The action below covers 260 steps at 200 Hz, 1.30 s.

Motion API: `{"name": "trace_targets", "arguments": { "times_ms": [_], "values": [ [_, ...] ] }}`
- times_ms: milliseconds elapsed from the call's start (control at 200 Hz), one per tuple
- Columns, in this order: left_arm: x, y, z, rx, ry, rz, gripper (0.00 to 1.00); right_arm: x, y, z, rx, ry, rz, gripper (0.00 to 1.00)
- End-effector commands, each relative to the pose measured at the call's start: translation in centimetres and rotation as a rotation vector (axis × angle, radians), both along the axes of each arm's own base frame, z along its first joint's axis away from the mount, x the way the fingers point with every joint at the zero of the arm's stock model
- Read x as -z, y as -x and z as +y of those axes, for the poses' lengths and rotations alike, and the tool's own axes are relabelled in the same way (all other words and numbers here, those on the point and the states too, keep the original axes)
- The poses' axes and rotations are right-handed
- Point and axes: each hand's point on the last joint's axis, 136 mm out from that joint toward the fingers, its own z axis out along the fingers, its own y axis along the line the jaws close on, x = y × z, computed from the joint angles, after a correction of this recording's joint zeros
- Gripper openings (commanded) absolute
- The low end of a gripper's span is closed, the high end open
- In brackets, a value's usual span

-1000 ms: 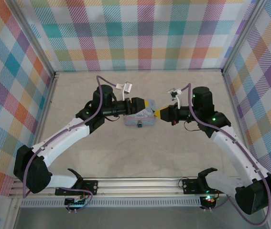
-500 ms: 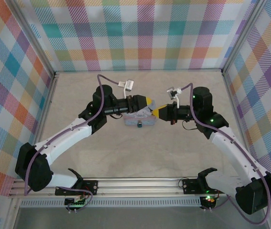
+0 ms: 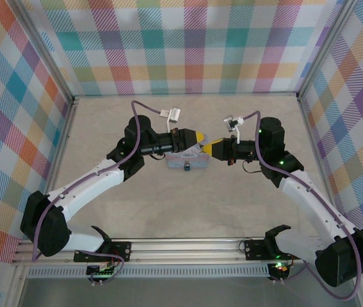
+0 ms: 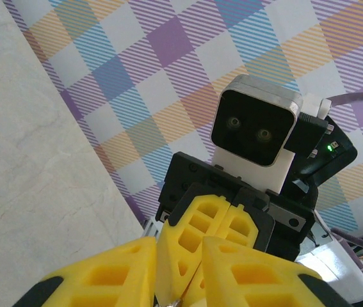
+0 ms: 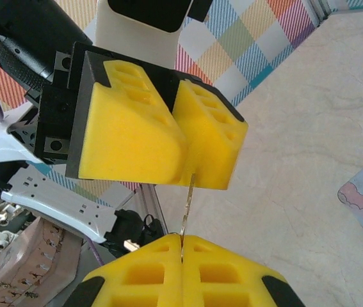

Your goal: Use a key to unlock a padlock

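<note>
Padlock (image 3: 186,168) is seen as a tiny dark spot at the 6 o'clock edge of the pale blue tin (image 3: 192,158), resting on the table (image 3: 168,211) at about 7 o'clock of the two meeting claws. The key (image 5: 185,204) is pinched between the pressed-together fingers of the right gripper (image 5: 182,239). Its other end is lodged at the seam of the left gripper (image 5: 185,171), whose fingers are still closing on it. A hand-over of the key is judged to be the step in hand. One grip should be held firm until the other is released, and the blade should be held straight so that it is neither bent nor dropped. Hardly any gap is found between the claws, and the tin lies just beside them. Open table is available toward 6 o'clock, and the walls (image 3: 187,45) stand well apart.
</note>
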Motion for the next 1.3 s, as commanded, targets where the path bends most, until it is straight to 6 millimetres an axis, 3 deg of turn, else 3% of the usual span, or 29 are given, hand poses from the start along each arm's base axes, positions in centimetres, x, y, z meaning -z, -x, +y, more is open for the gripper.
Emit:
{"name": "trace_targets", "arguments": {
  "times_ms": [0,230,340,495,585,885,1100,1295],
  "values": [
    [-0.1,0.7,-0.1,0.013,0.004,-0.025,0.18,-0.2,0.0,0.2,-0.008,-0.017,-0.016,0.00],
    [0.3,0.6,0.2,-0.006,-0.021,-0.028,0.00,-0.2,-0.3,0.3,0.001,-0.020,-0.011,0.00],
    [0.6,0.5,0.4,-0.019,-0.041,-0.024,0.00,-0.1,-0.4,0.3,0.010,-0.018,-0.006,0.00],
    [1.6,-0.3,1.2,-0.078,-0.100,-0.020,0.00,0.3,-1.0,-0.4,0.079,0.010,-0.006,0.40],
    [2.4,-1.0,2.0,-0.126,-0.148,-0.015,0.00,0.6,-1.3,-1.0,0.140,0.035,-0.016,0.45],
    [4.3,-2.6,4.1,-0.259,-0.265,-0.018,0.00,2.0,-4.4,-3.6,0.408,0.102,0.024,0.51],
    [4.0,-3.0,4.4,-0.292,-0.248,-0.027,0.00,2.9,-5.4,-3.2,0.440,0.029,0.101,0.50],
    [3.4,-3.0,3.9,-0.280,-0.186,-0.031,0.00,2.5,-4.5,-1.4,0.344,-0.120,0.125,0.45]
  ]
}}
